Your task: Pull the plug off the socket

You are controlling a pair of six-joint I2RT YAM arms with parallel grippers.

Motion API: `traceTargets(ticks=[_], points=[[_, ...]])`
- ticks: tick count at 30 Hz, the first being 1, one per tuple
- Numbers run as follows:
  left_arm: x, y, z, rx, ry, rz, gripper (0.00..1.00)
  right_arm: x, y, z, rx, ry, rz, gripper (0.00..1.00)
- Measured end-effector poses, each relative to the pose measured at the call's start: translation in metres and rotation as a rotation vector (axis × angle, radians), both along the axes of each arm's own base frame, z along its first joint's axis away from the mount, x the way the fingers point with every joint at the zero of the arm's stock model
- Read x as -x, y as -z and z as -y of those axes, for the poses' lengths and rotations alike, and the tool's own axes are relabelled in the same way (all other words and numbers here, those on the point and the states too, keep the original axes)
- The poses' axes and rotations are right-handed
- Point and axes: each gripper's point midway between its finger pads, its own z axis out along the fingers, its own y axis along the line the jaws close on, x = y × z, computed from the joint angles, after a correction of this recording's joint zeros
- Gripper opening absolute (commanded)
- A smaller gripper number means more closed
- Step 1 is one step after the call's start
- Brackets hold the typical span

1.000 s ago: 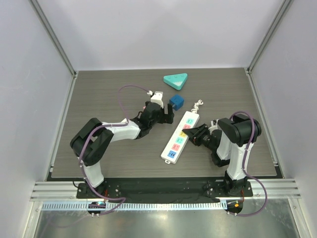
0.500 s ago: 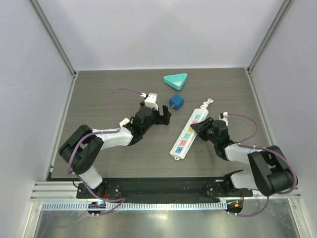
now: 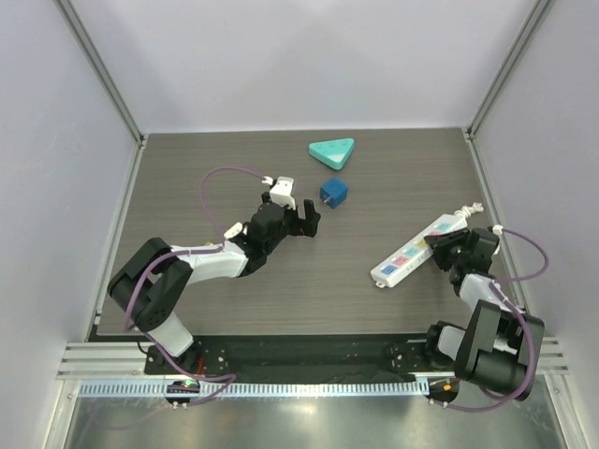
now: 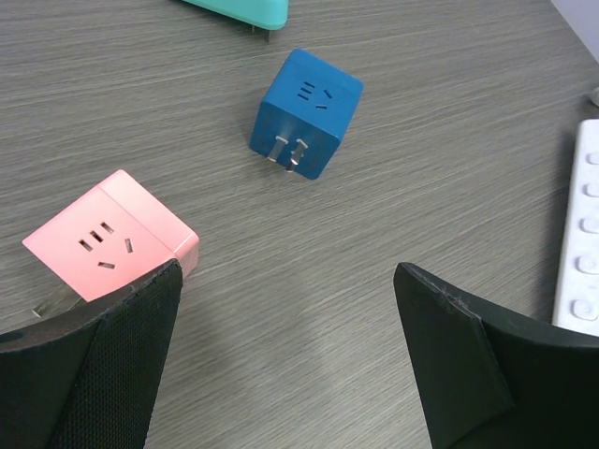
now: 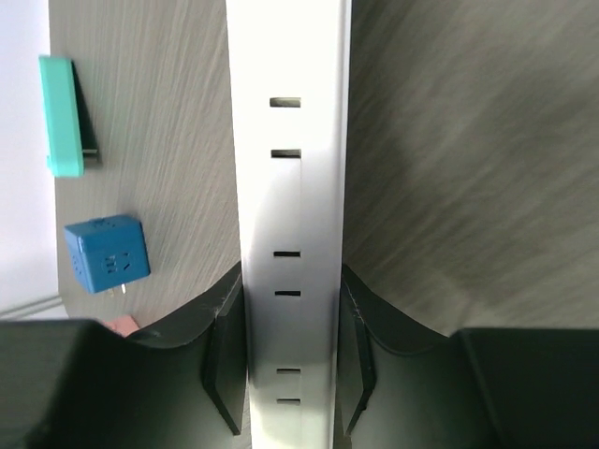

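My right gripper (image 3: 449, 251) is clamped across the socket (image 3: 412, 254), a finger pressed against each long side, as my right wrist camera shows where the white body (image 5: 288, 187) runs straight up between the black pads (image 5: 225, 365). The socket is held slantwise just above the table (image 3: 187, 178) near its right edge, its row of coloured outlets facing up and its cord end pointing toward the far right. No plug sits in any outlet that I can see from above. My left gripper (image 3: 304, 220) hangs low over the middle of the table with its fingers (image 4: 103, 355) spread wide and nothing between them. Just beside its left finger lies the pink cube plug (image 4: 108, 245), outlet face up; a small glint at its lower corner may be a metal prong, though the view is too poor to be sure. Farther out rests the blue cube (image 4: 307, 114), apart from the pink one, with two flat prongs showing on its side. Beyond that lies the teal triangular plug (image 3: 332, 151), well apart from the socket.
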Motion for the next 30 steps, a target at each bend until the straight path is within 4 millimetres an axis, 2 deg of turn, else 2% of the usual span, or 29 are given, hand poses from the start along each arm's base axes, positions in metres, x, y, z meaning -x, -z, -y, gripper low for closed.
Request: traceTargets(ticks=[4, 6, 7, 8, 9, 10, 13, 17, 20, 23, 26, 30], points=[[-0.002, 0.004, -0.006, -0.002, -0.009, -0.006, 0.94, 0.017, -0.001, 0.015, 0.006, 0.072, -0.015, 0.21], [-0.003, 0.005, -0.009, 0.001, -0.014, -0.007, 0.94, 0.027, -0.001, 0.022, 0.015, 0.114, -0.023, 0.34], [-0.004, 0.005, -0.010, 0.002, -0.017, -0.008, 0.94, 0.031, -0.001, 0.024, 0.020, 0.130, -0.028, 0.54], [-0.004, 0.006, -0.011, 0.002, -0.018, -0.009, 0.94, 0.035, -0.001, 0.026, 0.030, 0.146, -0.038, 0.65], [-0.004, 0.006, -0.012, 0.003, -0.018, -0.009, 0.94, 0.038, 0.000, 0.027, 0.031, 0.156, -0.048, 0.70], [-0.005, 0.006, -0.012, 0.004, -0.018, -0.009, 0.94, 0.043, 0.003, 0.029, 0.039, 0.166, -0.068, 0.81], [-0.005, 0.005, -0.011, 0.011, -0.015, -0.007, 0.94, 0.053, 0.008, 0.029, 0.056, 0.169, -0.112, 0.97], [-0.004, 0.003, -0.010, 0.019, -0.007, -0.004, 0.94, 0.061, -0.002, 0.031, 0.109, 0.155, -0.126, 1.00], [-0.004, 0.001, -0.008, 0.029, 0.002, -0.003, 0.94, 0.064, -0.021, 0.034, 0.163, 0.143, -0.105, 1.00], [-0.003, 0.000, -0.005, 0.044, 0.009, -0.006, 0.94, 0.062, -0.049, 0.034, 0.222, 0.131, -0.042, 1.00], [-0.001, 0.000, -0.005, 0.051, 0.016, -0.010, 0.95, 0.061, -0.072, 0.024, 0.255, 0.098, 0.016, 1.00], [0.013, -0.003, -0.007, 0.109, 0.028, -0.043, 0.95, 0.055, -0.102, -0.002, 0.283, 0.001, 0.086, 1.00]])
